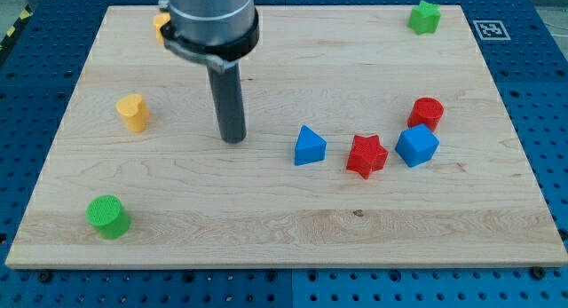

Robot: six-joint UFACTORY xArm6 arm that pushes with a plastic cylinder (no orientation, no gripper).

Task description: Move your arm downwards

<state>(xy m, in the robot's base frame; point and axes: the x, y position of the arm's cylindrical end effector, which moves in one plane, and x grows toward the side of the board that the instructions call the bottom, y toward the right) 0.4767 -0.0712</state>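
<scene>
My tip (232,138) rests on the wooden board (266,210) left of centre. The blue triangular block (309,146) lies to its right, and the yellow heart-shaped block (132,112) to its left. A red star block (366,155), a blue cube-like block (416,146) and a red cylinder (427,112) form a cluster at the right. A green cylinder (108,217) sits at the bottom left. A green block (424,17) sits at the top right. A yellow block (161,26) shows partly behind the arm at the top left. The tip touches no block.
The arm's thick grey body (210,24) hangs over the board's top left and hides part of it. A blue perforated table (541,95) surrounds the board. A black-and-white marker tag (490,28) lies at the top right.
</scene>
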